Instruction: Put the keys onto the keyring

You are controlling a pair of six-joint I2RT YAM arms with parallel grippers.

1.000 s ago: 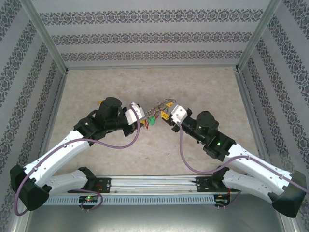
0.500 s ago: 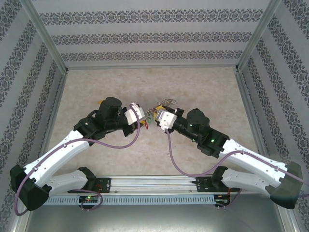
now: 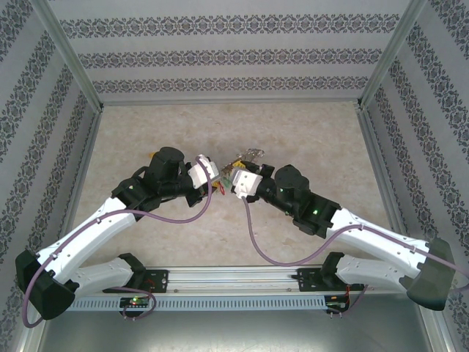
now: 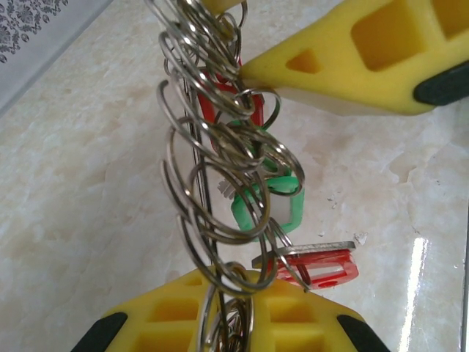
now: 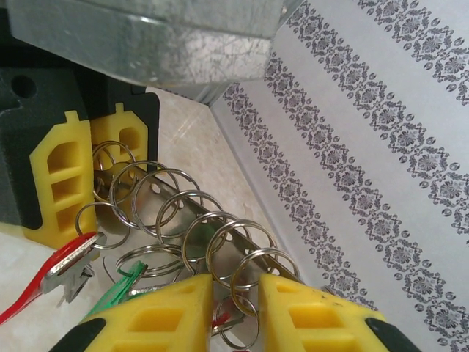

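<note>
Right gripper (image 5: 236, 287) has swung left, its part-open fingers around the keyring (image 5: 179, 202) that left gripper (image 4: 231, 312) clamps.

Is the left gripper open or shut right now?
Shut: the left gripper clamps the keyring; in its wrist view the yellow fingers meet with the wire pinched between them.

Bright, even, diffuse light; soft shadows under the arms (image 3: 88, 236). Left wrist view: glare streak on the table (image 4: 419, 282) at lower right, glints on the keyring (image 4: 193, 150), near fingers (image 4: 308, 326) blurred. Right wrist view: wall (image 5: 381, 110) sharp.
</note>
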